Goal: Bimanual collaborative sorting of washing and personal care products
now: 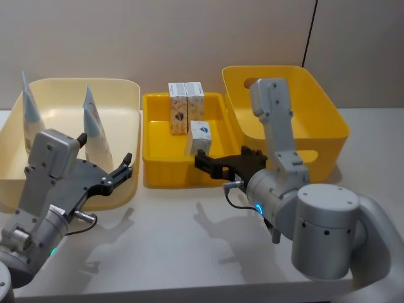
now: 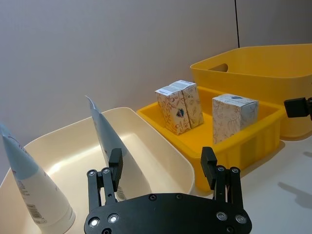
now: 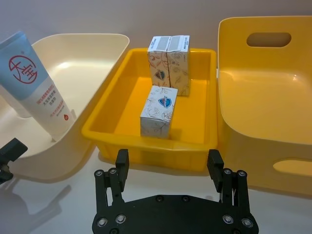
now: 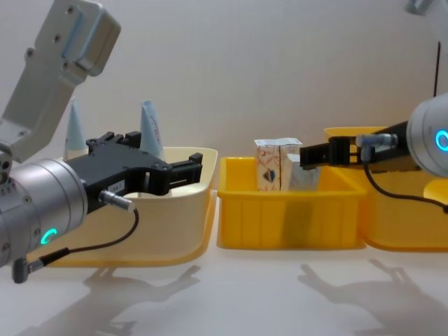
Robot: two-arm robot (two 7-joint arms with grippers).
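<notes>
Bluish-grey carton (image 3: 158,111), likely light, crushable card, best gripped across flat sides; squeeze tube (image 3: 36,78), probably soft, slick; left end effector (image 2: 162,158) and right end effector (image 3: 168,158) spread apart, empty.

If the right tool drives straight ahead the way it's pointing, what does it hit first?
Probably the bluish-grey carton in the yellow tray; the right tool seems above its near wall, though height is unclear.
</notes>
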